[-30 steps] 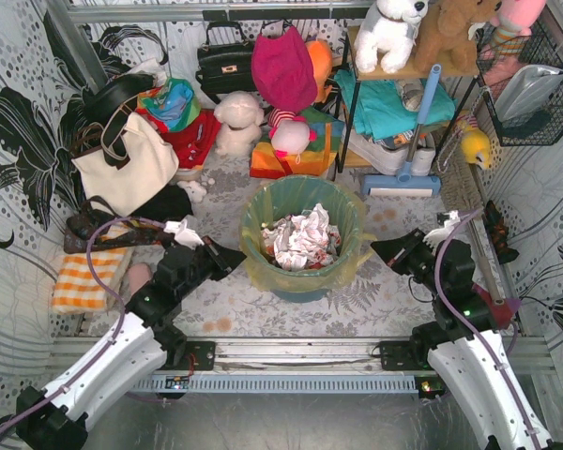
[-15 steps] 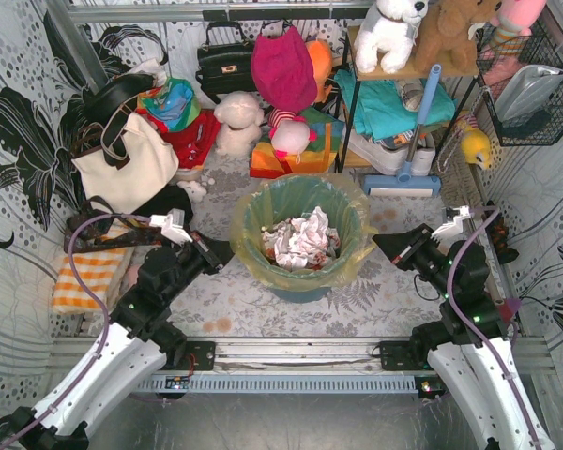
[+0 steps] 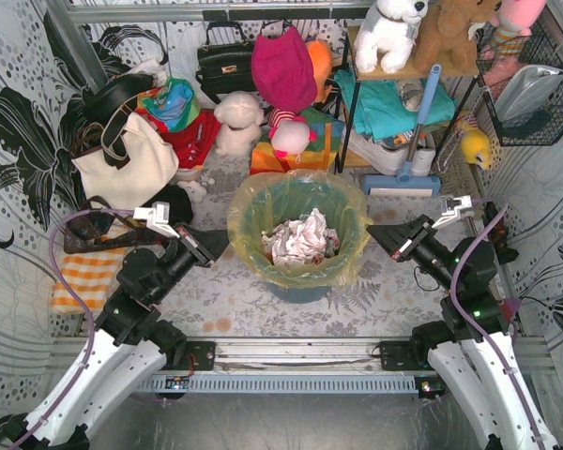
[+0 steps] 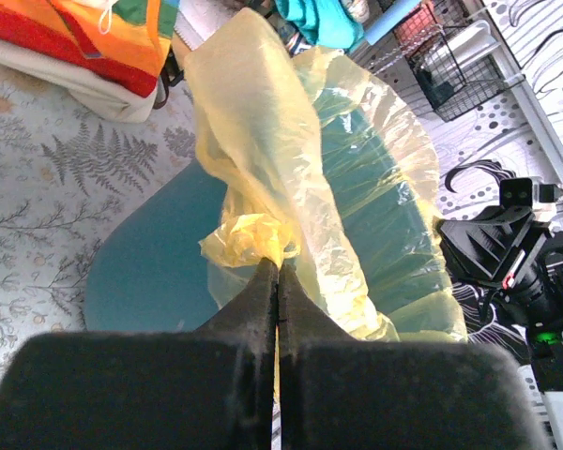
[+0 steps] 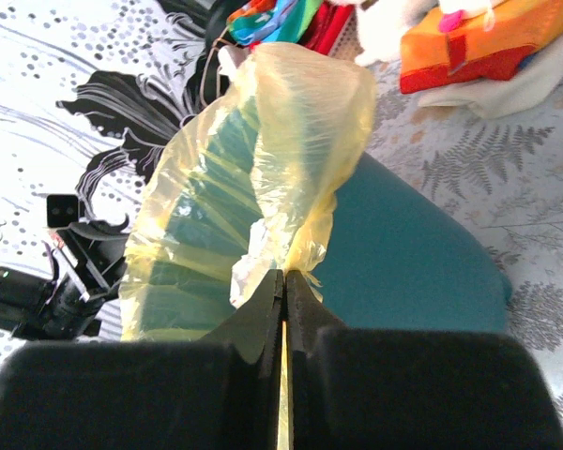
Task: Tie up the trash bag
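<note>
The yellow-green trash bag lines a round teal bin at the floor's middle, with crumpled white paper inside. My left gripper is shut on the bag's left rim, lifted off the bin edge; the left wrist view shows the pinched plastic at its fingertips. My right gripper is shut on the bag's right rim; the right wrist view shows the bag bunched at its fingertips. The rim stands raised above the bin on both sides.
A cream tote, black handbag, plush toys and folded cloths crowd the back. A shelf with a blue-handled mop stands back right. An orange checked cloth lies left. Wire basket at right.
Both grippers rose, lifting the bag's rim off the bin edge; the bag's mouth now stands taller and wider.
</note>
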Available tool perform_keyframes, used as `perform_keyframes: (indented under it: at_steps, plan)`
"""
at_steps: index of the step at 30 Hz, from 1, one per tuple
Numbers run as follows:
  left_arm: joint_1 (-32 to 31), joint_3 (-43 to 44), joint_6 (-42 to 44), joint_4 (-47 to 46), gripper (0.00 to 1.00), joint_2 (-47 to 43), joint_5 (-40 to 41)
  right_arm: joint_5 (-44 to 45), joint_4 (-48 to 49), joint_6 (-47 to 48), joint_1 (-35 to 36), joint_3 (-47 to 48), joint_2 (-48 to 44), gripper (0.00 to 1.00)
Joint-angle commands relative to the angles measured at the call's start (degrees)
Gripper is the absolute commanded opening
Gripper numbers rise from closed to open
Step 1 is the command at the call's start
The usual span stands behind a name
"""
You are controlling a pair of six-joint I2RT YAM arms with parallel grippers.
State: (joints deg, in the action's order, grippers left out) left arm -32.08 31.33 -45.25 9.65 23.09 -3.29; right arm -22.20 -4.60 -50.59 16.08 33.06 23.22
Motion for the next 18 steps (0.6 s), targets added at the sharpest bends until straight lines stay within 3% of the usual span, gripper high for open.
perform_keyframes:
  at_steps: [1,9,18]
  plan:
    - [0.3,2.7,2.2,-5.4,0.00,1.4,-4.3,-5.0,6.2,-1.5,-0.2,3.1,1.9,0.00]
    - [0.3,4.5,2.6,-9.0,0.00,3.2,-7.6,-6.5,11.9,-2.5,-0.2,3.6,4.1,0.00]
    - [0.3,7.1,3.7,-13.4,0.00,9.4,-9.8,-11.5,20.9,-3.5,-0.2,5.3,13.0,0.00]
